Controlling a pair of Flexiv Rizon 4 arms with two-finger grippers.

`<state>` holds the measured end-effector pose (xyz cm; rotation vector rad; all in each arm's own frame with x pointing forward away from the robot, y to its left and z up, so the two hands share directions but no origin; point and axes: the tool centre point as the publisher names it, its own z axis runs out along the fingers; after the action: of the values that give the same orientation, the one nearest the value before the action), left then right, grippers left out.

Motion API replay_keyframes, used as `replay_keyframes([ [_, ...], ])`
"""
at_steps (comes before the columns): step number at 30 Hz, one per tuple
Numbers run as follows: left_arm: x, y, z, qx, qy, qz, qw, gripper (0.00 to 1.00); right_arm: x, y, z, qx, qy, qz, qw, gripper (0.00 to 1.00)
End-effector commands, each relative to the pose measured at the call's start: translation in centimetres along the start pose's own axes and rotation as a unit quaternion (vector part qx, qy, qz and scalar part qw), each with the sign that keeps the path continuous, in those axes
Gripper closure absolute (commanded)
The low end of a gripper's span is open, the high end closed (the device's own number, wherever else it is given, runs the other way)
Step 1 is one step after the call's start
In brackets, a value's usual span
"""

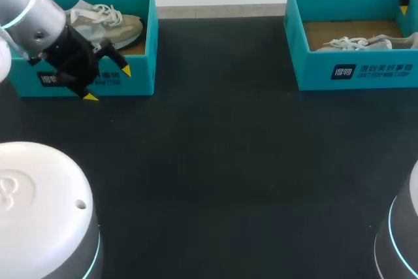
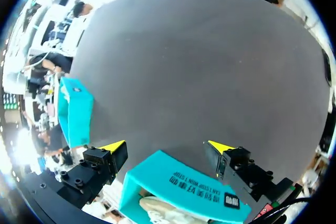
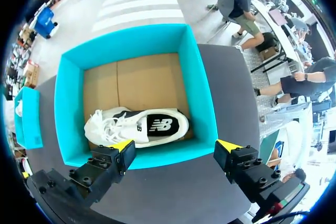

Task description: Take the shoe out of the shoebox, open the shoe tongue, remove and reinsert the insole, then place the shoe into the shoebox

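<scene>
Two teal shoeboxes stand at the back of the black table. In the left shoebox (image 1: 140, 80) lies a beige-and-white shoe (image 1: 104, 21). My left gripper (image 1: 108, 83) hangs open over this box's front wall (image 2: 178, 184), and the shoe (image 2: 157, 208) shows just under it. The right shoebox (image 1: 356, 73) holds a white shoe (image 1: 362, 42) standing upright. My right gripper (image 3: 175, 146) stands open above that box's front wall (image 3: 157, 156), with the white shoe (image 3: 139, 127) just ahead of its fingers. Neither gripper touches a shoe.
A wide stretch of black table (image 1: 222, 161) lies between and in front of the boxes. In the left wrist view the right shoebox (image 2: 76, 111) shows far across the table. The left shoebox (image 3: 26, 116) shows off to one side in the right wrist view.
</scene>
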<state>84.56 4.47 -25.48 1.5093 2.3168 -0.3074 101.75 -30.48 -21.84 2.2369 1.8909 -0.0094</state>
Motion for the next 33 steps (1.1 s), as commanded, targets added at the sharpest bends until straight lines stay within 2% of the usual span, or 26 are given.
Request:
replay_keyframes([
  [1, -0.5, 0.1, -0.2, -0.003, 0.067, 0.044, 0.997, 0.00, 0.0, -0.2, 0.0, -0.002, 0.000, 0.000, 1.000, 0.00],
  [4, -0.5, 0.1, -0.2, -0.003, 0.067, 0.044, 0.997, 0.00, 0.0, -0.2, 0.0, -0.002, 0.000, 0.000, 1.000, 0.00],
  [6, -1.5, 1.2, -1.9, -0.028, 0.044, 0.087, 0.995, 0.00, 0.0, -0.2, 0.0, -0.002, 0.000, 0.000, 1.000, 0.00],
  [8, -2.0, 2.8, -3.1, -0.044, 0.038, 0.128, 0.990, 0.00, 0.0, -0.2, 0.0, -0.002, 0.000, 0.000, 1.000, 0.00],
  [11, -2.1, 5.5, -4.4, -0.030, 0.018, 0.164, 0.986, 0.00, 0.0, -0.2, 0.0, -0.002, 0.000, 0.000, 1.000, 0.00],
  [13, -2.1, 7.4, -4.8, -0.040, 0.031, 0.179, 0.983, 0.00, 0.0, -0.2, 0.0, -0.002, 0.000, 0.000, 1.000, 0.00],
  [15, -2.1, 9.0, -5.3, -0.030, 0.025, 0.212, 0.976, 0.00, 0.0, -0.2, 0.0, -0.002, 0.000, 0.000, 1.000, 0.00],
  [20, -1.5, 13.6, -5.4, -0.042, 0.052, 0.277, 0.958, 0.00, 0.0, -0.2, 0.0, -0.002, 0.000, 0.000, 1.000, 0.00],
  [22, -1.1, 15.3, -5.4, -0.032, 0.042, 0.301, 0.952, 0.00, 0.0, -0.2, 0.0, -0.002, 0.000, 0.000, 1.000, 0.00],
  [24, -0.8, 16.8, -5.2, -0.041, 0.063, 0.326, 0.942, 0.00, 0.0, -0.2, 0.0, -0.002, 0.000, 0.000, 1.000, 0.00],
  [30, 0.1, 21.0, -4.9, -0.061, 0.107, 0.333, 0.935, 0.00, 0.0, -0.2, 0.0, -0.002, 0.000, 0.000, 1.000, 0.00],
  [33, 0.6, 22.4, -5.0, -0.071, 0.105, 0.329, 0.936, 0.00, 0.0, -0.2, 0.0, -0.002, 0.000, 0.000, 1.000, 0.00],
])
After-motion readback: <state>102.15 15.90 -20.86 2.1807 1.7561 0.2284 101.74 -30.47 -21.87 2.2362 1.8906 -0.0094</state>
